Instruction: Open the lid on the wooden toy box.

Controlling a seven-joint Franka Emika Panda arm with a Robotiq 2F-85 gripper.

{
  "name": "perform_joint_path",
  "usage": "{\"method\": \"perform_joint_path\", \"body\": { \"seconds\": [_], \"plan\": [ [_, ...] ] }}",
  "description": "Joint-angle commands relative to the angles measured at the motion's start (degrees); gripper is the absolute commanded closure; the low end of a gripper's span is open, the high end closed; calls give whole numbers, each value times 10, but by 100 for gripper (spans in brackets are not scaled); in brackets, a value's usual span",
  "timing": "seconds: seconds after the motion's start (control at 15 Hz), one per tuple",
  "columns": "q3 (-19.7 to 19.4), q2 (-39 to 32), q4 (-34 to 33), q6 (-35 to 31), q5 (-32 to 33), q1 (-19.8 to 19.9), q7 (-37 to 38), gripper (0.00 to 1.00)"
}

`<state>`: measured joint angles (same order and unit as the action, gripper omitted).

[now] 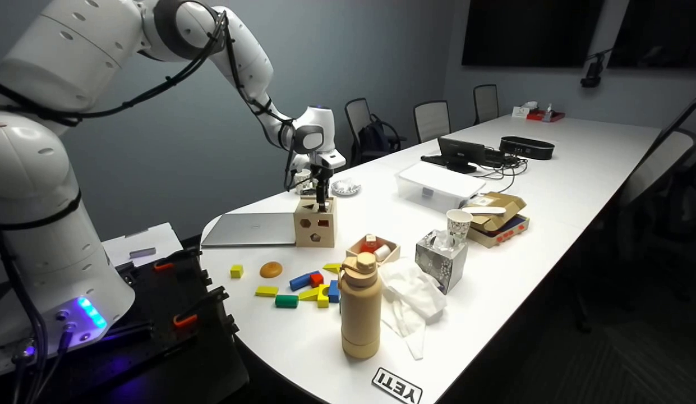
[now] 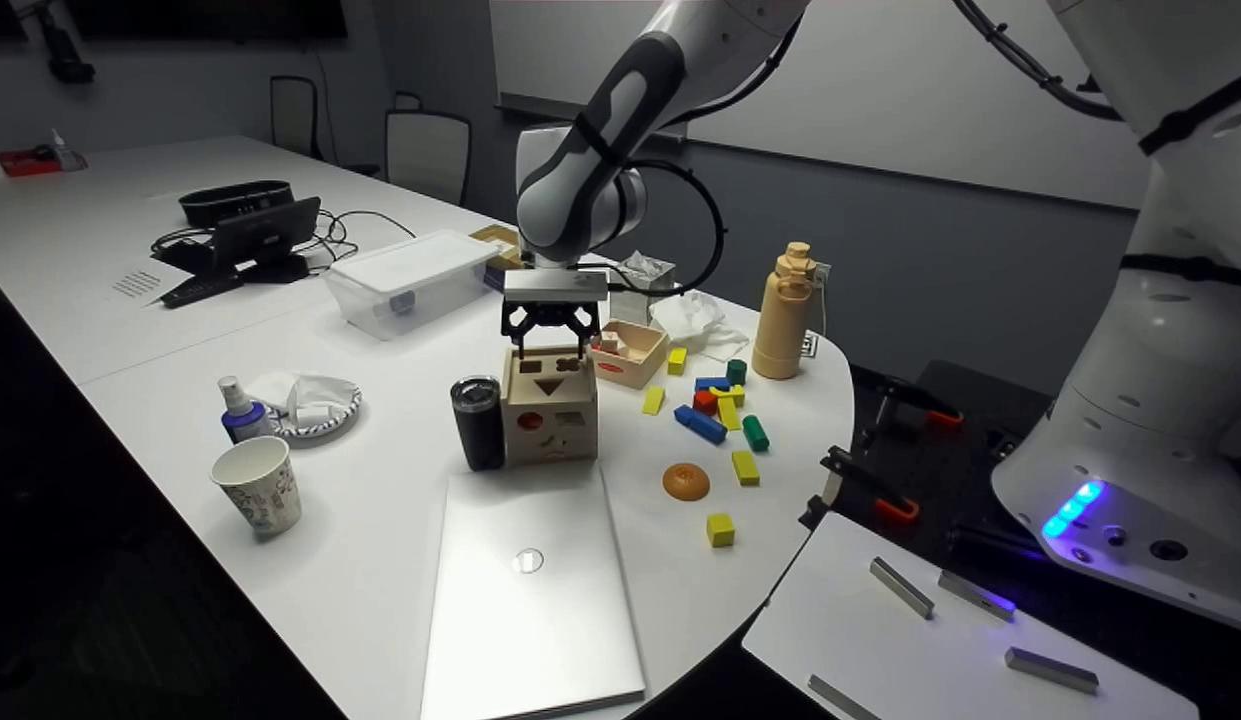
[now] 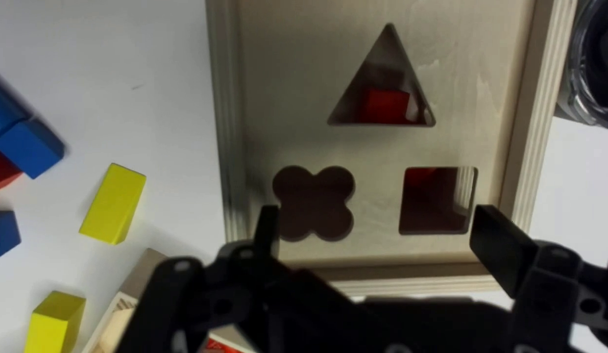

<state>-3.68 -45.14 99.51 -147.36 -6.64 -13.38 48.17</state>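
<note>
The gripper (image 3: 376, 215) is pointing down over the lid (image 3: 377, 147), its fingers (image 3: 499, 242) standing spread; whether they are touching it is not showing clearly. The lid is lying flat, inset in the top of the wooden toy box (image 2: 549, 408), which is resting on the white table (image 2: 380, 500), just beside a black tumbler (image 2: 478, 428) and a silver laptop (image 2: 535, 610)

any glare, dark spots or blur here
Wrist view: clover hole in the lid too dark to see into, gripper slightly soft; in an exterior view, pale sheen on the laptop; in an exterior view, floor very dark.
</note>
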Motion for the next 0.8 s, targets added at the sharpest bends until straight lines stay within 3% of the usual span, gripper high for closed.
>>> {"method": "perform_joint_path", "body": {
  "seconds": [0.0, 0.73],
  "plan": [
    [-15, -21, -33, 13, 14, -15, 13, 0],
    [1, -51, -86, 52, 8, -7, 3, 0]
  ]
}}
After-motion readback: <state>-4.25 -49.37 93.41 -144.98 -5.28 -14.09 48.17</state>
